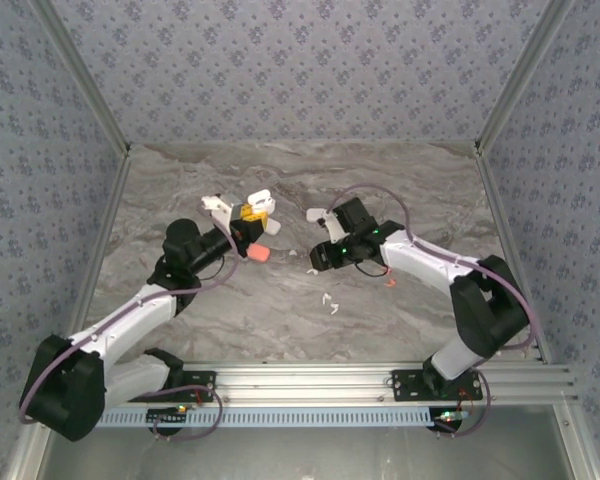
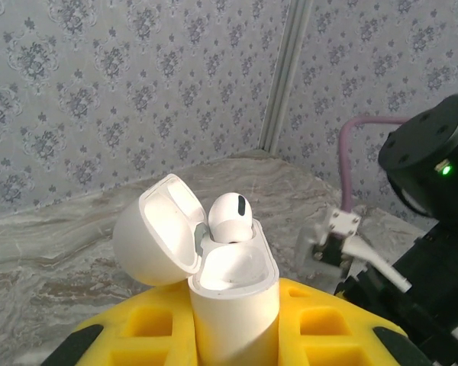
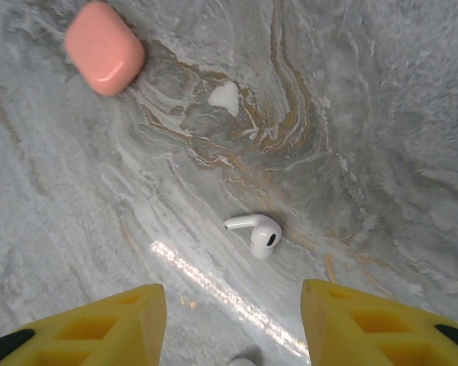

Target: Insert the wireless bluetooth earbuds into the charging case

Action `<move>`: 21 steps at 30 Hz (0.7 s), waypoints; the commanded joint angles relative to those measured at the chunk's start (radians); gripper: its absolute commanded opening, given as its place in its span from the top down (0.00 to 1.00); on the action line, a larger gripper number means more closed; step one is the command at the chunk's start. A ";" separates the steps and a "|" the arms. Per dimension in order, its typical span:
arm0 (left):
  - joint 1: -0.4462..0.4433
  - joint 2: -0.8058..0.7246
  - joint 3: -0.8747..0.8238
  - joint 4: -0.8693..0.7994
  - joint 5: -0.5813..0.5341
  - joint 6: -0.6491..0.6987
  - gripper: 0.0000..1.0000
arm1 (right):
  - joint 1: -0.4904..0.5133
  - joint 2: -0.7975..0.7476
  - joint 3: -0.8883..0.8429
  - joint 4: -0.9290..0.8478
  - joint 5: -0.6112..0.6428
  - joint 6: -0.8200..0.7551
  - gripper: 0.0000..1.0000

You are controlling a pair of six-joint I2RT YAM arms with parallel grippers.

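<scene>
My left gripper [image 2: 233, 324] is shut on an upright white charging case [image 2: 233, 301], held between yellow fingers [image 2: 130, 335]. The lid [image 2: 149, 232] is swung open to the left, and one white earbud [image 2: 230, 217] sits in the far socket. The near socket looks empty. In the top view that gripper [image 1: 250, 215] is held left of centre. My right gripper [image 3: 233, 328] hangs open above the table with nothing between its yellow fingers [image 3: 99, 328]. A loose white earbud [image 3: 256, 231] lies on the marble just ahead of them. The top of another earbud [image 3: 244, 361] peeks in at the bottom edge.
A closed pink case [image 3: 104, 47] lies on the marble, between the two grippers in the top view [image 1: 260, 254]. Two white earbuds [image 1: 330, 302] lie nearer the arm bases, and an orange-red one [image 1: 390, 283] lies beside the right arm [image 1: 420, 262]. Patterned walls enclose the table.
</scene>
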 commanded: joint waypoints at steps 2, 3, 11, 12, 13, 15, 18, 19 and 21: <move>0.003 -0.045 0.005 -0.024 -0.007 0.026 1.00 | 0.036 0.068 0.019 0.029 0.103 0.136 0.49; 0.003 -0.048 0.004 -0.024 -0.005 0.028 1.00 | 0.040 0.083 0.022 0.028 0.113 0.151 0.49; 0.003 -0.052 0.010 -0.037 0.009 0.035 1.00 | 0.043 0.158 0.036 0.056 0.121 0.185 0.52; 0.004 -0.051 0.009 -0.039 0.008 0.036 1.00 | 0.042 0.167 0.041 0.059 0.115 0.182 0.52; 0.003 -0.052 0.010 -0.040 0.007 0.038 1.00 | 0.041 0.175 0.045 0.063 0.107 0.178 0.53; 0.003 -0.049 0.011 -0.040 0.007 0.038 1.00 | 0.041 0.194 0.060 0.065 0.097 0.174 0.55; 0.003 -0.048 0.013 -0.040 0.009 0.039 1.00 | 0.043 0.221 0.080 0.067 0.082 0.168 0.59; 0.003 -0.049 0.013 -0.041 0.009 0.040 1.00 | 0.044 0.227 0.084 0.065 0.079 0.167 0.59; 0.002 -0.049 0.016 -0.048 0.010 0.042 1.00 | 0.046 0.237 0.095 0.056 0.079 0.165 0.60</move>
